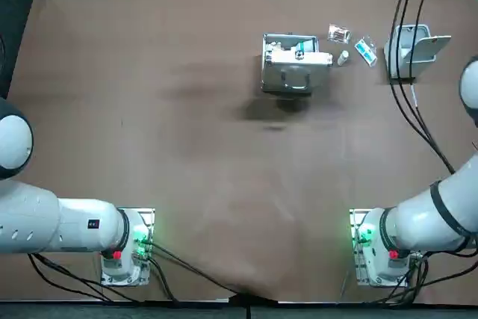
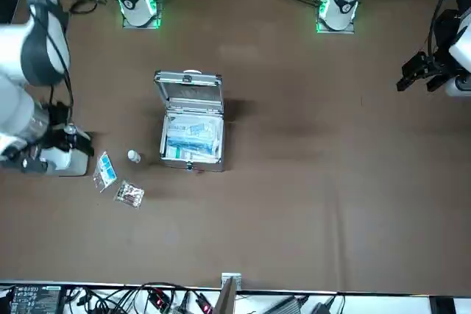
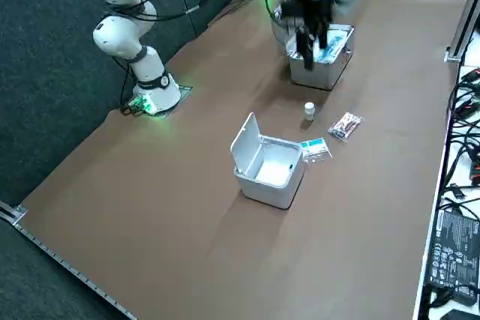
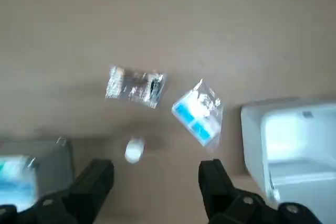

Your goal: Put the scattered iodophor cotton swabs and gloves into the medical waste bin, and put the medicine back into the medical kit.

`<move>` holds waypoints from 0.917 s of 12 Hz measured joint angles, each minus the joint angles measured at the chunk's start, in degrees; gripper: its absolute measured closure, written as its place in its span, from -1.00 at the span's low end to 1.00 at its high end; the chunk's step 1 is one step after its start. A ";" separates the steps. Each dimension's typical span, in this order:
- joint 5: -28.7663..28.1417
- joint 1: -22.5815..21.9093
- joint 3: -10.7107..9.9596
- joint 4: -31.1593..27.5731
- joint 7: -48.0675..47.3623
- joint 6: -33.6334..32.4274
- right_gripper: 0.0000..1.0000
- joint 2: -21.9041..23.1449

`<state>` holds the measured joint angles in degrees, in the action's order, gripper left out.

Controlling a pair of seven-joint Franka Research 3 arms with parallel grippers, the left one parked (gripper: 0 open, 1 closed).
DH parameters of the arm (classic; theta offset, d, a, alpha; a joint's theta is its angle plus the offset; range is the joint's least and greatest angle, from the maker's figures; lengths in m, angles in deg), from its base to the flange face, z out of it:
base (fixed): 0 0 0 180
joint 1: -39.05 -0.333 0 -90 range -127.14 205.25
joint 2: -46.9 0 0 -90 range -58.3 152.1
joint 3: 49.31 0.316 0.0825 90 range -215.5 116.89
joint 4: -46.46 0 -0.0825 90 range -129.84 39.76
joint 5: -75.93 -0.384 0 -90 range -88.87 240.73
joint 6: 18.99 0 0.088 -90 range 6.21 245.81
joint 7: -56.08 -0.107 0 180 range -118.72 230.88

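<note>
The right hand [image 4: 154, 182] is being held well above the bench [image 1: 187, 147], its two fingers [image 4: 94, 182] spread wide and nothing gripped between them. In the right side view the hand [image 3: 309, 49] is being shown high over the far part of the bench, apart from everything lying there.

Through the wrist camera, the small white medicine bottle [image 4: 134, 149] is being seen on the bench just beyond the gap between the fingers, nearer one of them. The swab packet [image 4: 135, 86] and the blue packet [image 4: 198, 113] are lying farther out, near each other but not touching.

From overhead, the bottle [image 1: 343, 57] is being shown just beside the open medical kit [image 1: 295, 65], with the blue packet [image 1: 365, 50] between it and the white waste bin [image 1: 411, 50]. The bin's lid is being shown raised.
</note>
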<state>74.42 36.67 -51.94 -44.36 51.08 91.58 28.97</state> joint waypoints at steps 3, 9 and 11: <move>0.00 0.58 -0.03 0.73 0.00 8.11 -1.00 -6.84; -0.11 0.23 0.20 1.17 -1.93 23.16 -0.65 -19.38; -0.13 0.21 0.33 1.34 -3.82 27.15 -0.50 -21.78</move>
<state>74.30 36.88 -51.61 -43.01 47.26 118.73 7.19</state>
